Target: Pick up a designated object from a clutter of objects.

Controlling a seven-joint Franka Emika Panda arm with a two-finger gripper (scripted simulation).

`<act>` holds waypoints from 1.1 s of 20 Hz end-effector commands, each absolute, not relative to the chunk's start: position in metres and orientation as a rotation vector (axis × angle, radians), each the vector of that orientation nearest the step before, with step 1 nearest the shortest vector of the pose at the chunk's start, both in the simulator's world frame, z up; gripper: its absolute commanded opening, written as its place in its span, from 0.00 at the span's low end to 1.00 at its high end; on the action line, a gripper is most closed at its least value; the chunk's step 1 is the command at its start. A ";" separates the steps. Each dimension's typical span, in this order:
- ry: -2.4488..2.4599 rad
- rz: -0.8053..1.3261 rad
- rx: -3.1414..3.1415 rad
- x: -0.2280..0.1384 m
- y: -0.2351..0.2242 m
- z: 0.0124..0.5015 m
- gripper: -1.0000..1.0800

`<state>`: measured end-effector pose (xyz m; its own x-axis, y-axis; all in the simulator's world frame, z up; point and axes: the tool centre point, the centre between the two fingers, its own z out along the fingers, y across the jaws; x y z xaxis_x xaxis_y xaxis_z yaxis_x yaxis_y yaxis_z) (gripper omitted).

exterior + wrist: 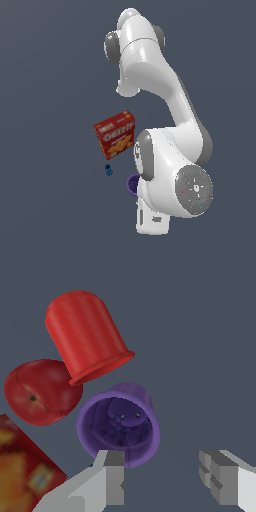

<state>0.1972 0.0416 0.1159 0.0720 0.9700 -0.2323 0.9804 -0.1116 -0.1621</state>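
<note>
**A:** Wrist view had the claw (162, 476) spread wide, both grey fingers (107, 478) showing, nothing between them. Where was the purple cup (120, 423)?

**B:** Right in front of it, standing upright on the dark bench (210, 331), mouth turned toward the camera. One finger sat just at the cup's rim; whether it touched, I couldn't tell. The other finger was well apart from it.

**A:** And the neighbours?

**B:** The red cup (87, 333) lay tipped just beside the purple one, its rim nearly against it. A red round piece (40, 391) rested next to both, overlapped by the red cup. A corner of the cracker box (25, 471) was near the claw.

**A:** From the exterior view?

**B:** The arm (170, 165) hid most of it. Only a sliver of purple cup (132, 184) peeked out by the arm's lower links, with the tiny blue item (108, 170) near it and the cracker box (115, 134) beyond that.
</note>
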 end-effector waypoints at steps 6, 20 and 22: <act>2.155 -0.468 2.200 0.199 0.043 0.100 0.62; 2.162 -0.469 2.195 0.194 0.038 0.076 0.62; 2.163 -0.469 2.194 0.193 0.037 0.073 0.62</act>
<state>0.1939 0.0374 0.0758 -0.0078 0.9732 -0.2297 0.9807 -0.0374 -0.1920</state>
